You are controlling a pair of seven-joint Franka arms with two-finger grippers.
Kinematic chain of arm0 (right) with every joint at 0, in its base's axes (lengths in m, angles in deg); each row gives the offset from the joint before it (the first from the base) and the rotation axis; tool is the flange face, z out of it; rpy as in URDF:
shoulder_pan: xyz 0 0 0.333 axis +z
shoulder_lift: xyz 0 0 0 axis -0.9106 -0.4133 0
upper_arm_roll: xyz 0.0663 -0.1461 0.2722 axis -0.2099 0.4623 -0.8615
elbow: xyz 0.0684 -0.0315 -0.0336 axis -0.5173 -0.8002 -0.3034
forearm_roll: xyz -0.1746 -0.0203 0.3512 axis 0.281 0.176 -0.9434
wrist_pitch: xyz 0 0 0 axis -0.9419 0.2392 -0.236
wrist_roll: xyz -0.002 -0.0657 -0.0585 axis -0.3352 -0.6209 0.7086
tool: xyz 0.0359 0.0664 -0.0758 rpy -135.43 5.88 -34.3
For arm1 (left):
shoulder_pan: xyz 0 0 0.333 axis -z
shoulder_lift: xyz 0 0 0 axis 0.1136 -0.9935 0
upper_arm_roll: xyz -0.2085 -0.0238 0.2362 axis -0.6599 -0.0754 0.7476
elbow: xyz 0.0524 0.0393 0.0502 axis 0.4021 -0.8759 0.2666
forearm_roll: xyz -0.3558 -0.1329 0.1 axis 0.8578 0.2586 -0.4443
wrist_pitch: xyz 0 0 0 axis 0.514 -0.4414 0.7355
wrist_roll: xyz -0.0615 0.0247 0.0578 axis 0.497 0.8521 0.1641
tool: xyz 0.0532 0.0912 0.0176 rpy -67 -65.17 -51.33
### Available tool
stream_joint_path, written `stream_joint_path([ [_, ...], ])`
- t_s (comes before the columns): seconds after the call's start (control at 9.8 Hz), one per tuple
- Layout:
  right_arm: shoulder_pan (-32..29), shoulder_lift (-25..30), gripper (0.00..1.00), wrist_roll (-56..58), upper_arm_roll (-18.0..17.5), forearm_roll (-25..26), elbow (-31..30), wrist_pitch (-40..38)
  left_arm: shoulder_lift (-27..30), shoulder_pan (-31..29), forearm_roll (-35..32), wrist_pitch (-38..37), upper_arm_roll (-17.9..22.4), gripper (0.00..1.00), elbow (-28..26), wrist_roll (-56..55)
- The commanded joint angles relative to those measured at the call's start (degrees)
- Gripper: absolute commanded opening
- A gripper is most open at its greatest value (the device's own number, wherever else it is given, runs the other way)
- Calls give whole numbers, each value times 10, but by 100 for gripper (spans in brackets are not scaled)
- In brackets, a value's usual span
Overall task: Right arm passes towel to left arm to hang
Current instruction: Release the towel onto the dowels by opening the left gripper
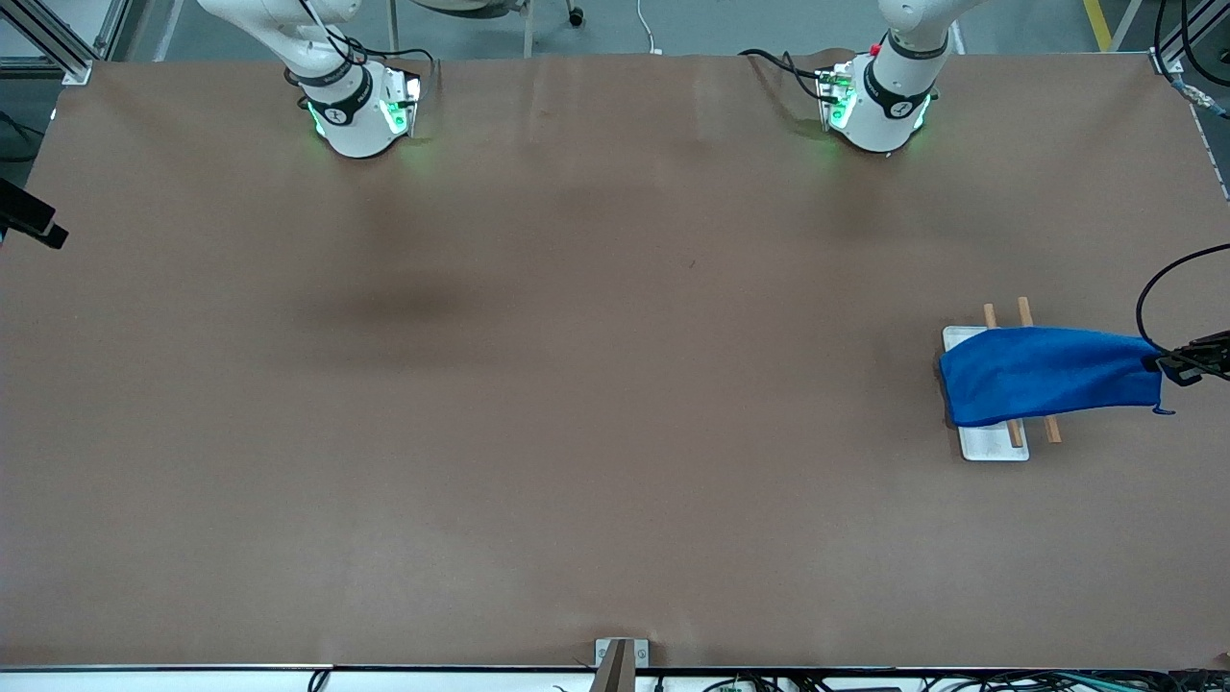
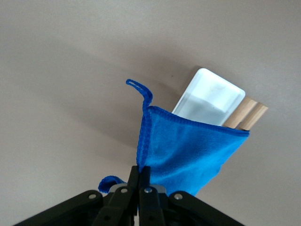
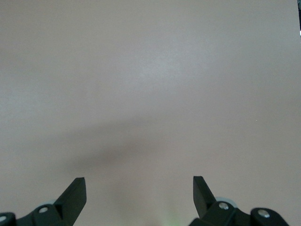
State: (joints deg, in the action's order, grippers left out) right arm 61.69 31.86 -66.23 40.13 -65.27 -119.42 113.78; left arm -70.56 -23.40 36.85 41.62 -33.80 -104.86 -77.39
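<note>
The blue towel [image 1: 1047, 375] lies draped over a small rack of two wooden rods [image 1: 1052, 430] on a white base [image 1: 995, 444], near the left arm's end of the table. My left gripper [image 1: 1170, 363] is shut on the towel's end that points away from the rack. The left wrist view shows the gripper [image 2: 139, 172] pinching the towel [image 2: 188, 155], with the thread loop [image 2: 138, 89], the white base [image 2: 207, 96] and the rods [image 2: 244, 113]. My right gripper [image 3: 139, 186] is open and empty over bare table. It shows in its own wrist view and at the edge of the front view.
The two arm bases [image 1: 360, 111] [image 1: 874, 106] stand along the table's back edge. My right gripper [image 1: 34, 226] juts in at the right arm's end. A black cable [image 1: 1168, 279] loops above the left gripper. A metal bracket [image 1: 620, 658] sits at the front edge.
</note>
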Motion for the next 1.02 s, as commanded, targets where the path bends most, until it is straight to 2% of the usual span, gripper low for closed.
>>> stream_joint_path([
  [0.0, -4, -2, 100, 1, -3, 5, 6, -6, -24, -7, -13, 8, -2, 21, -2, 15],
  [0.1, -4, -2, 100, 1, -2, 5, 6, -6, -26, -7, -13, 8, -2, 45, -2, 15],
  [0.2, -4, -2, 100, 1, -2, 5, 6, -6, -30, -7, -13, 8, -2, 99, -1, 22],
  [0.41, -4, -3, 100, 1, -1, 5, 6, -5, -23, -6, -11, 8, -7, 100, 2, 29],
  [0.61, -4, -3, 100, 1, -1, 5, 6, -5, 10, 0, -11, 2, -23, 100, 16, 27],
  [0.92, -5, -2, 100, 1, -1, 5, 5, -6, 87, -1, -12, -5, -97, 100, 17, 16],
])
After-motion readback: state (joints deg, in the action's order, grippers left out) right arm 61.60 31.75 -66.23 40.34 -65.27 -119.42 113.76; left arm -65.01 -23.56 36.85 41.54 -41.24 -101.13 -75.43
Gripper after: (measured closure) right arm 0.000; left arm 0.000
